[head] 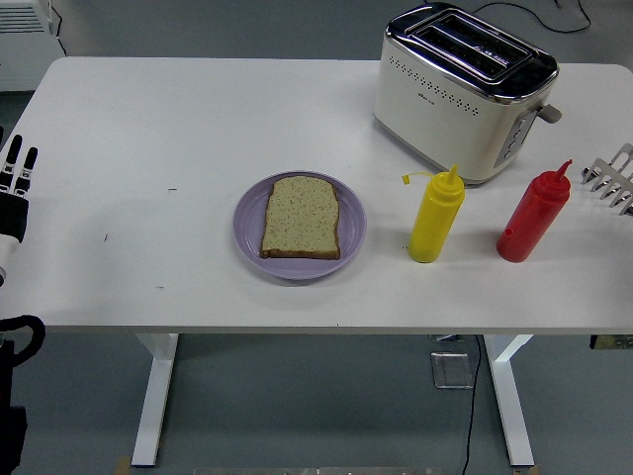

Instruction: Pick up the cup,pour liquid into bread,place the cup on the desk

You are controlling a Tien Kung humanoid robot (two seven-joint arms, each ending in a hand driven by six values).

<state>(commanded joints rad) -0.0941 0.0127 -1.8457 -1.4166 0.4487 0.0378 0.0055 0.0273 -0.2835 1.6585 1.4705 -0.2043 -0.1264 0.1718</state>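
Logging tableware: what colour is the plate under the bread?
Light purple round plate, clearest in the head view.

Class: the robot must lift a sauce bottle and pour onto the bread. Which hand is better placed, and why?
The right hand: it sits at the table's right edge beside the red bottle and near the yellow bottle. The left hand rests at the far left edge.

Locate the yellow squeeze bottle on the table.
The yellow plastic squeeze bottle stands upright right of centre, between the purple plate and the red squeeze bottle.
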